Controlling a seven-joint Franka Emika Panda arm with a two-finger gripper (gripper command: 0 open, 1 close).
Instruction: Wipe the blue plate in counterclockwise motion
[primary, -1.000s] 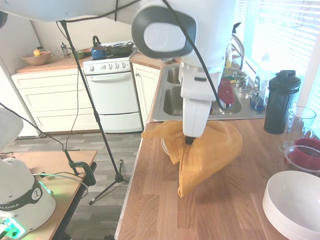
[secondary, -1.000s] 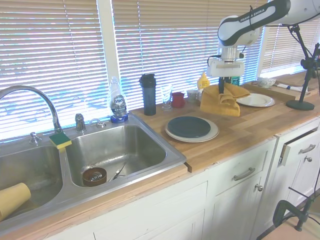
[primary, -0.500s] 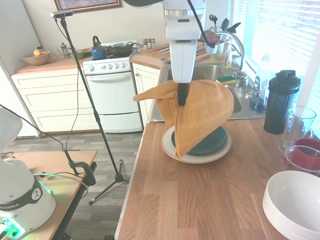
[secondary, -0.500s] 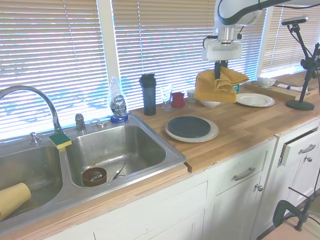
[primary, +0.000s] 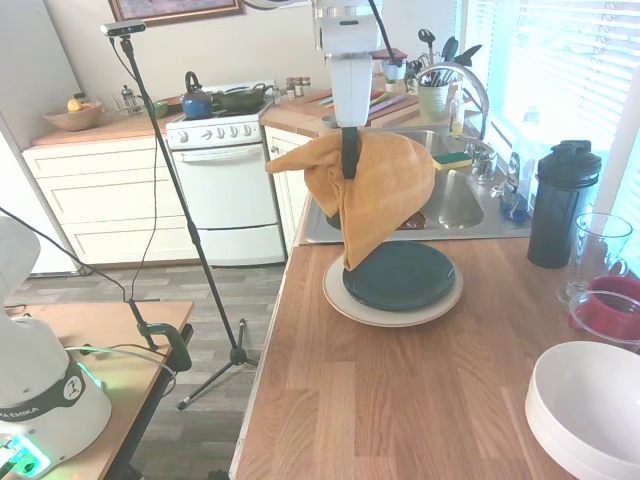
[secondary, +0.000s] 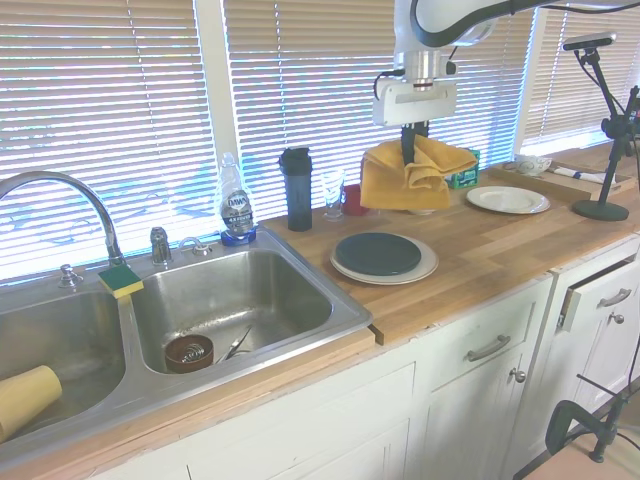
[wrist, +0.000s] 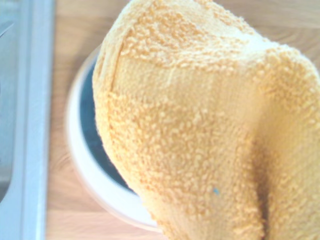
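The gripper, clamped on a yellow towel, has carried it over the counter to above the blue plate, which rests on a cream plate beside the sink. Lowering onto the plate likely comes next.

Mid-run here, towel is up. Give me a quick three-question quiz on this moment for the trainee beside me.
1. True or false: the yellow towel already lies flat on the blue plate.
2. The blue plate sits on: A) bare counter, B) a larger cream plate, C) the sink.
3. Fill in: the gripper is shut on the ____.

Key
1. False. The towel hangs from the gripper above the plate; whether its lowest tip touches cannot be told.
2. B.
3. Yellow towel.
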